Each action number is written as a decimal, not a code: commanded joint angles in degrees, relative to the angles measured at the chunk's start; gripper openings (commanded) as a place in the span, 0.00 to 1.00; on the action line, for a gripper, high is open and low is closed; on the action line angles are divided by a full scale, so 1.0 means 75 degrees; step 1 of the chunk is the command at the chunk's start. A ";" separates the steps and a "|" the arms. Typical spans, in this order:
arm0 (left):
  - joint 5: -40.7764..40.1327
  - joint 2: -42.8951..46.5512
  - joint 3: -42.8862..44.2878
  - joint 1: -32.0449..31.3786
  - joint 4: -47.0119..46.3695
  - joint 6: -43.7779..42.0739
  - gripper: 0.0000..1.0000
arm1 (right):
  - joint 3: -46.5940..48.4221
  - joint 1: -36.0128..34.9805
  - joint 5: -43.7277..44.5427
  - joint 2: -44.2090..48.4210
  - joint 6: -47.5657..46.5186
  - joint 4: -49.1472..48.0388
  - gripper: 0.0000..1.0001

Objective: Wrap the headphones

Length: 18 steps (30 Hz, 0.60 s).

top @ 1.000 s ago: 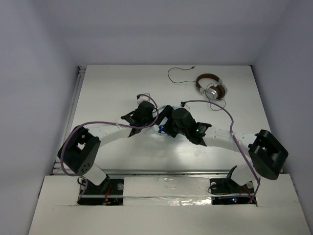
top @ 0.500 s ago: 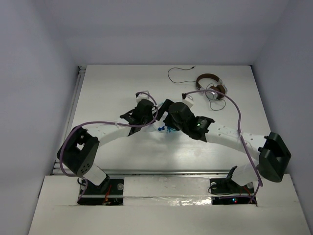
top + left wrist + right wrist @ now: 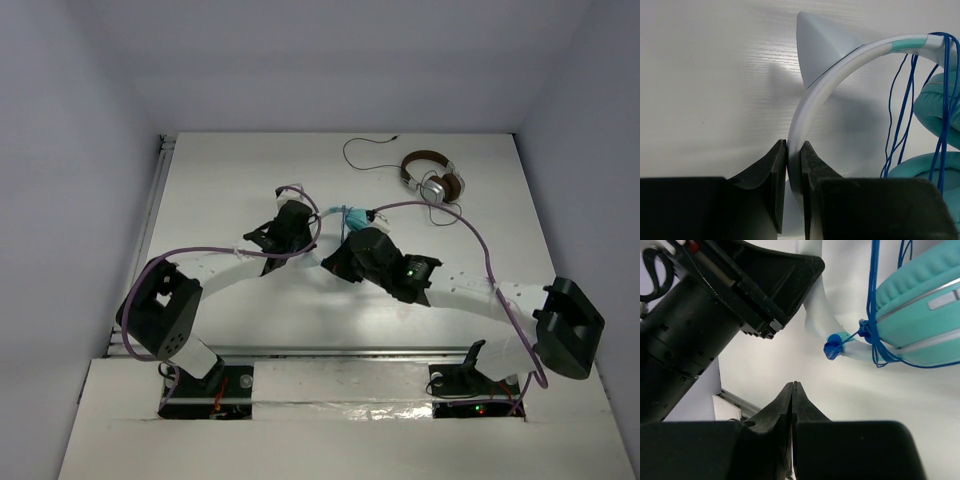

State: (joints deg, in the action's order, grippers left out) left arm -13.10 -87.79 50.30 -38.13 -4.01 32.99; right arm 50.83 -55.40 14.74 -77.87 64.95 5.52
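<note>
A: At the middle of the surface [image 3: 200, 190], are those the headphones [image 3: 346, 214]?
B: Yes, between both arms. The left gripper [image 3: 792, 152] clamps the pale headband [image 3: 810, 95].
A: And the right gripper [image 3: 792, 387]?
B: Jaws pressed together, nothing in them, near the teal cup [image 3: 920, 295]. The blue cable [image 3: 871, 300] hangs across it.

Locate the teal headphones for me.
In the top view the headphones sit mid-table, the left pincer clamped on their headband, nearer than and left of the brown headphones.
</note>
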 commanded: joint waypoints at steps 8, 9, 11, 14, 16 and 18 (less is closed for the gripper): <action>0.0071 0.0619 0.0219 0.0033 -0.0415 0.0101 0.00 | 0.0605 -0.0067 0.0763 -0.0750 -0.0268 -0.0279 0.00; 0.0071 0.0654 0.0184 0.0033 -0.0403 0.0113 0.00 | 0.0699 -0.0067 0.0927 -0.0786 -0.0327 -0.0047 0.00; 0.0083 0.0748 0.0137 0.0033 -0.0368 0.0101 0.00 | 0.0980 -0.0067 0.1338 -0.0926 -0.0421 0.0201 0.00; 0.0083 0.0876 0.0137 0.0033 -0.0298 0.0089 0.00 | 0.1156 -0.0067 0.1701 -0.0962 -0.0492 0.0318 0.00; 0.0060 0.0959 0.0148 0.0033 -0.0251 0.0066 0.00 | 0.1226 -0.0067 0.1947 -0.0962 -0.0573 0.0377 0.00; 0.0048 0.1064 0.0160 0.0033 -0.0192 0.0031 0.00 | 0.1367 -0.0067 0.2077 -0.1090 -0.0691 0.0645 0.00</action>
State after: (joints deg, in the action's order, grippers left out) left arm -13.08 -83.99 50.28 -38.13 -2.33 32.77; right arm 58.00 -55.59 24.82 -85.08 61.69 7.70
